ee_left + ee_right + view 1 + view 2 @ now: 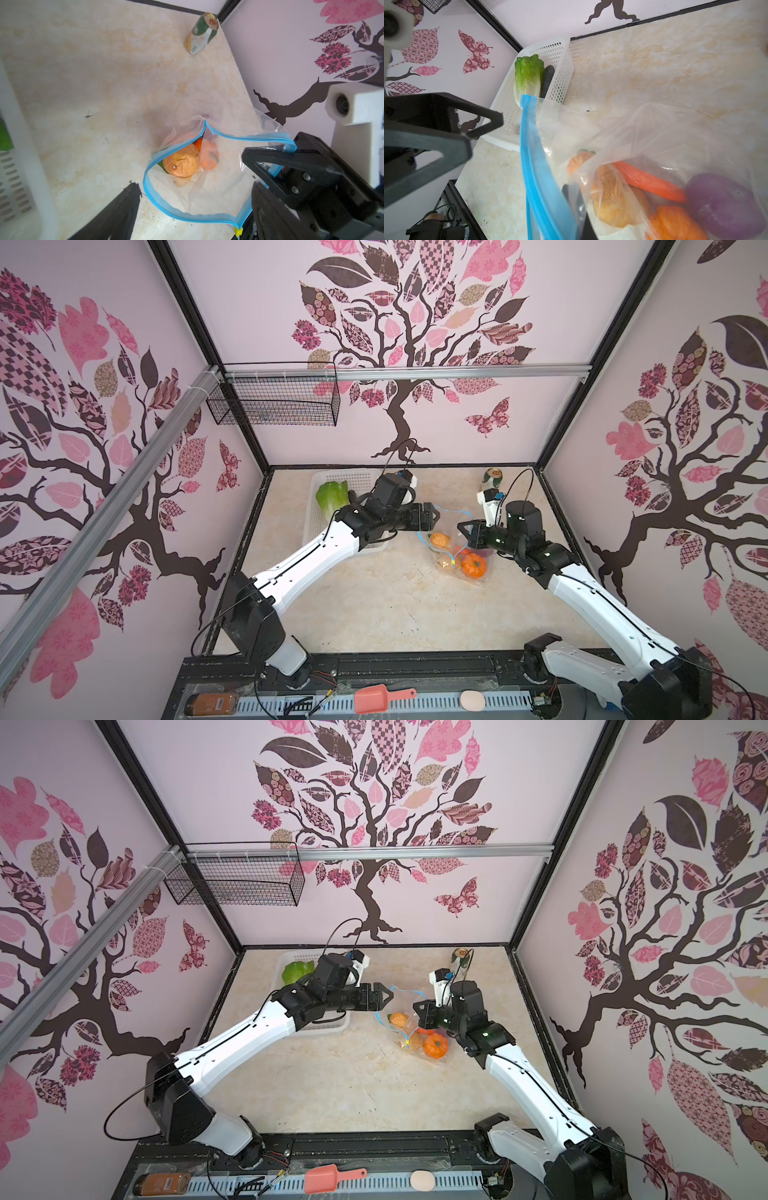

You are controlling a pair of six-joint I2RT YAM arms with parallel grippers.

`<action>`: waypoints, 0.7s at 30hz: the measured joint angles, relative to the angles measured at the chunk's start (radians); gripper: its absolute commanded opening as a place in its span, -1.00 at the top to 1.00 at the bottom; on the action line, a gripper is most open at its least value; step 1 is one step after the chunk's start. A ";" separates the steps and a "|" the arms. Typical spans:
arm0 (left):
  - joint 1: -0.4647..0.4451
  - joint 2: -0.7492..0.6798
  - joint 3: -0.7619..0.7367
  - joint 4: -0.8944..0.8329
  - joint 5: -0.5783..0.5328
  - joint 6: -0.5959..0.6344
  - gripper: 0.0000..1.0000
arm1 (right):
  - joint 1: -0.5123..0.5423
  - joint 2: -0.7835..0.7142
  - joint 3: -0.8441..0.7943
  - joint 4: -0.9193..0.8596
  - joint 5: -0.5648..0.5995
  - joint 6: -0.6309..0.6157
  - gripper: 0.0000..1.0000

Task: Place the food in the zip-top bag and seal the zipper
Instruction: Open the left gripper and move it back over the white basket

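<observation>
The clear zip-top bag (453, 549) (409, 1031) lies right of centre, its mouth lifted open. The blue zipper (158, 197) (533, 166) loops round the mouth, with a small yellow slider tab (238, 231) at one end. My right gripper (462, 526) (575, 207) is shut on the bag's rim by the zipper. My left gripper (436, 516) (194, 187) hangs open above the mouth, holding nothing. Inside are a potato (180, 164), a carrot (648, 182), a pumpkin (473, 565) and a purple onion (724, 205). The napa cabbage (331, 497) (528, 76) and the eggplant (548, 79) lie in the basket.
The white perforated basket (357, 479) (560, 54) stands at the back left, under my left arm. A green-white can (492, 479) (202, 33) stands at the back right near the wall. A pink scoop (374, 697) and a bottle (210, 704) lie on the front ledge.
</observation>
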 measured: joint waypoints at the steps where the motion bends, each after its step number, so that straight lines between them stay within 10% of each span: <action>1: 0.013 -0.016 -0.017 0.003 -0.002 -0.001 -0.72 | 0.000 0.010 0.018 -0.011 0.000 -0.008 1.00; 21: 0.177 0.048 -0.092 0.073 -0.424 0.139 -0.33 | 0.000 0.115 0.145 -0.031 0.066 -0.062 1.00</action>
